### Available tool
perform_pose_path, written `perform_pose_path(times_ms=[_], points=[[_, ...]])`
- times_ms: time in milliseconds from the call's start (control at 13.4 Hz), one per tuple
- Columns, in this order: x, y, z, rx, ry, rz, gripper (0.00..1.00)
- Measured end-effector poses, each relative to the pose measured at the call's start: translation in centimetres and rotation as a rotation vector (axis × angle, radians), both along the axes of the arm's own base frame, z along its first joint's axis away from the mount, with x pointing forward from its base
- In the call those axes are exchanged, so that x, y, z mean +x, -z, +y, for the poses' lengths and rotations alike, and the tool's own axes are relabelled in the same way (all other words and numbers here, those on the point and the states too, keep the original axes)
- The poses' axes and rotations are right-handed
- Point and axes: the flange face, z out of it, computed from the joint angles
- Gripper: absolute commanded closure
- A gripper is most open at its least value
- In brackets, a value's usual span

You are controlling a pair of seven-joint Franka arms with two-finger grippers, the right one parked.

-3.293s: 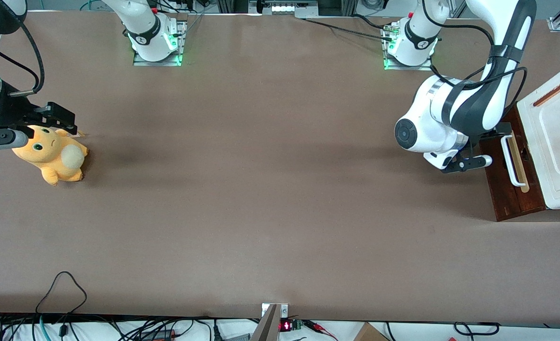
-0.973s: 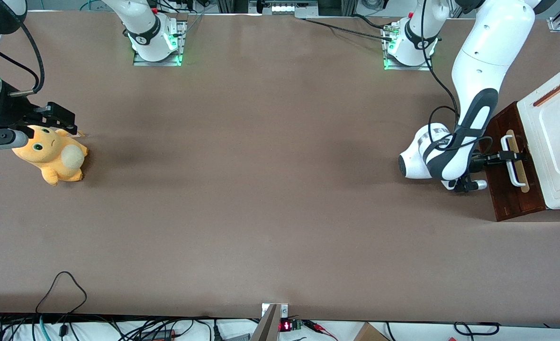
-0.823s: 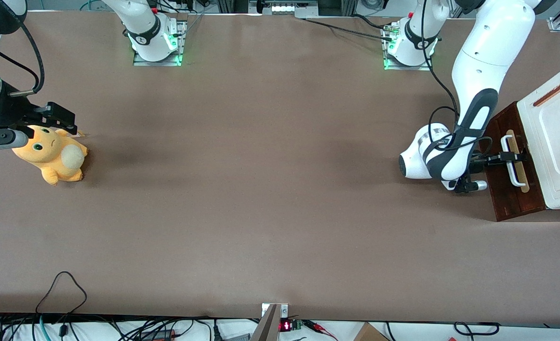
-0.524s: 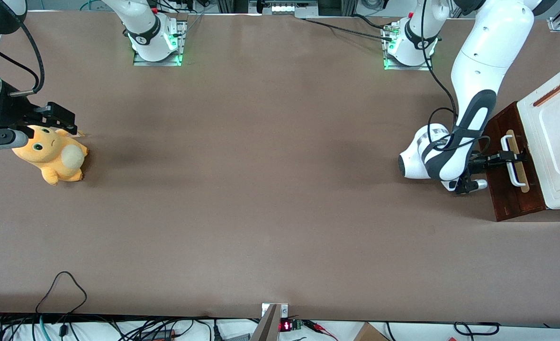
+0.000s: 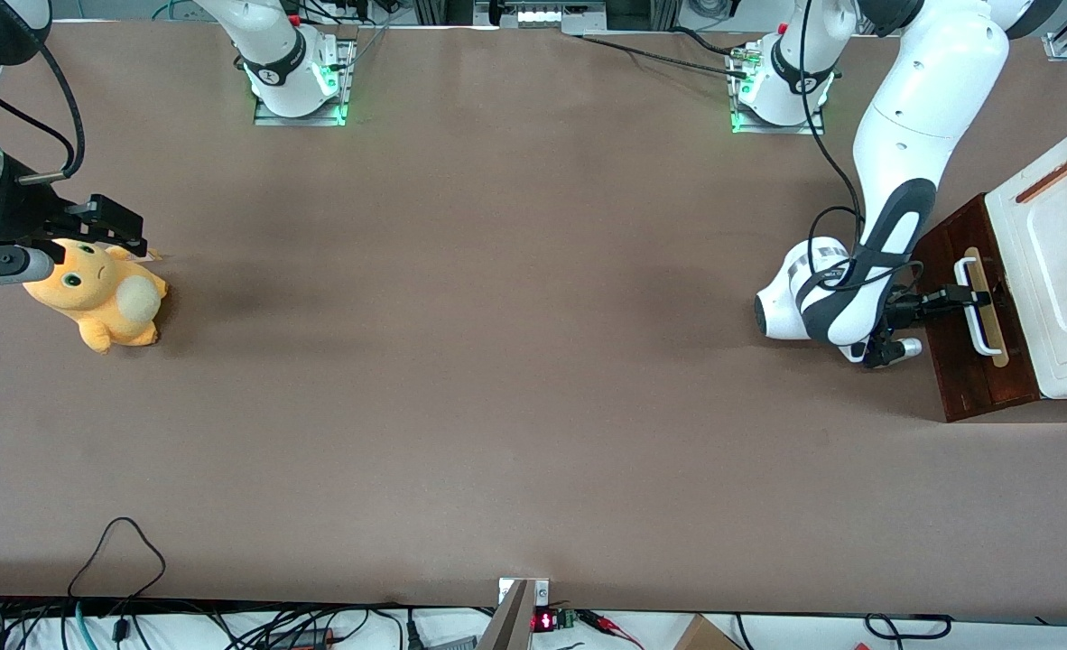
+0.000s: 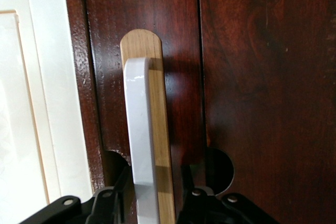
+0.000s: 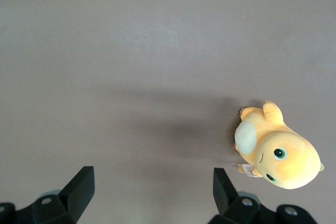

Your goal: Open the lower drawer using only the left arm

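The lower drawer has a dark reddish-brown front, and its white loop handle sits on a pale wood strip. It stands at the working arm's end of the table, under the white cabinet top. The left arm reaches down to it. Its gripper is at the handle's middle. In the left wrist view the gripper is open and straddles the handle. One finger is close against the handle. The other finger stands apart from it, past the wood strip.
An orange plush toy lies toward the parked arm's end of the table and also shows in the right wrist view. The cabinet's white top runs alongside the drawer front. Cables hang at the table's near edge.
The left arm swung down from beside the drawer and brought its gripper onto the handle. In the last second the gripper and forearm shifted slightly toward the parked arm's end. The drawer shows no clear movement.
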Motion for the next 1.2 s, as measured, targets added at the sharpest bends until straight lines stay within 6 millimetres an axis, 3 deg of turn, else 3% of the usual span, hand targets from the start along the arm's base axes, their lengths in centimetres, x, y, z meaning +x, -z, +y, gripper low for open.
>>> perform_pose_path(times_ms=[299, 599, 823, 1197], points=[[0.16, -0.09, 0.02, 0.008, 0.013, -0.002, 0.64], [0.16, -0.10, 0.03, 0.009, 0.013, -0.003, 0.76], [0.15, -0.15, 0.03, 0.013, 0.012, -0.003, 0.92], [0.19, -0.22, -0.06, 0.018, 0.014, -0.018, 0.95]])
